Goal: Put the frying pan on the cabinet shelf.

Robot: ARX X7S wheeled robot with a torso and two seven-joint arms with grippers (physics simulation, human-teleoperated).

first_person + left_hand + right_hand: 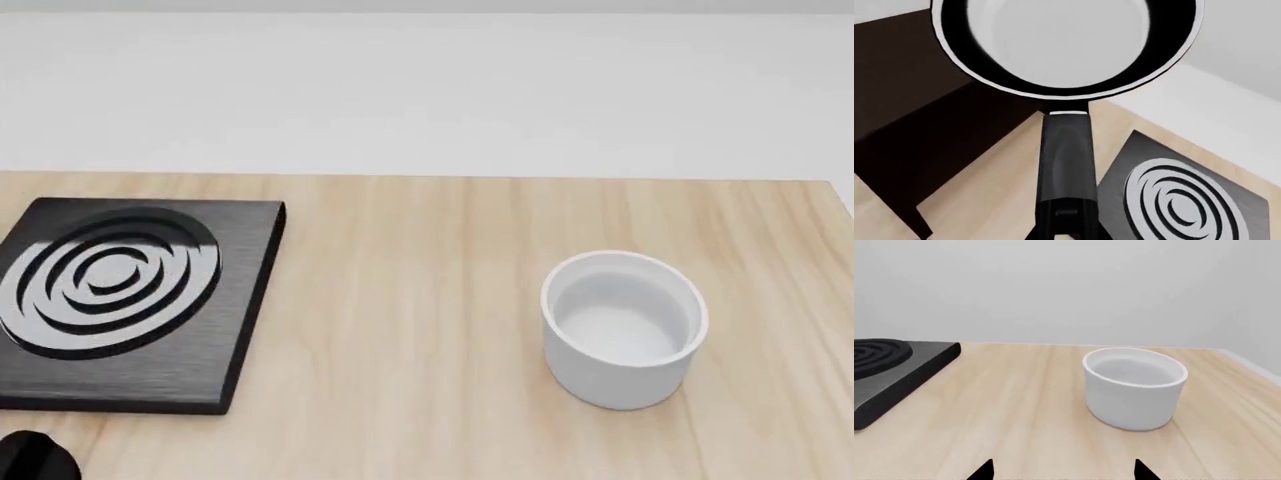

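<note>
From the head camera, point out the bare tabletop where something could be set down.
The widest bare wood lies between the black ringed slab and the white cup. A bare strip also runs behind both, along the table's far edge. Right of the cup only a narrow margin remains before the table edge.

A light wooden table with fine lengthwise grain fills the scene, and behind its far edge rises a plain pale grey wall, evenly lit and without windows. On the table, a square black slab with pale rings lies flat toward the left end, and a white cup stands upright well apart from it. Beside the table a dark brown panel shows in the left wrist view.
</note>
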